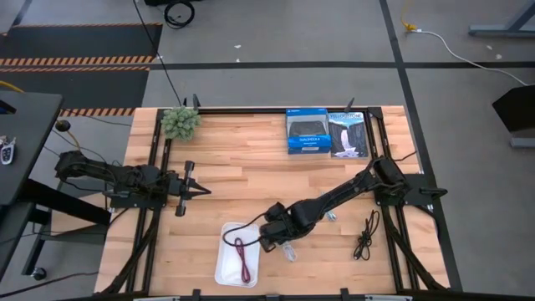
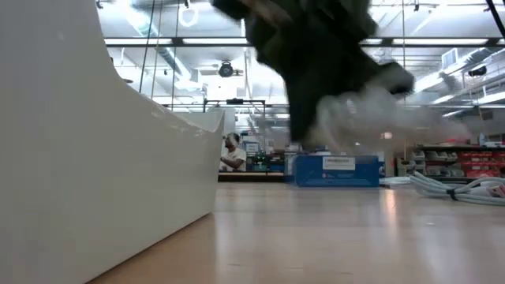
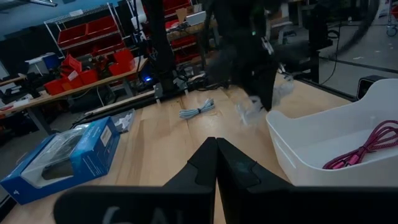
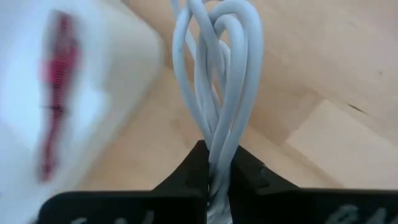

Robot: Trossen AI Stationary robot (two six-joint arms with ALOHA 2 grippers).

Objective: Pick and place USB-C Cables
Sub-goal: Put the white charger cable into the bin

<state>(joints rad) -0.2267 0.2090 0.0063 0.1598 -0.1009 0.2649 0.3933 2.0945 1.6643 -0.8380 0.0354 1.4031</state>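
Looking down, the right gripper (image 1: 282, 242) sits just beside the white tray (image 1: 226, 269) holding the dark red cable (image 1: 243, 259); the black cable (image 1: 364, 237) lies apart. Right wrist: jaws clamped on the white cable (image 4: 219, 93). Left wrist: left gripper (image 3: 216, 163) jaws together.

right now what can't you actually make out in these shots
- High view: the white cable sits half under the right gripper, so its ends are hidden beside the white tray.
- Low view: the right arm is motion-blurred, and the tray wall hides the dark red cable.
- Left wrist view: the picture's right edge cuts off part of the dark red cable.
- Right wrist view: the fingers cover the cable's lower part.
- High view: the black cable connectors are too small.
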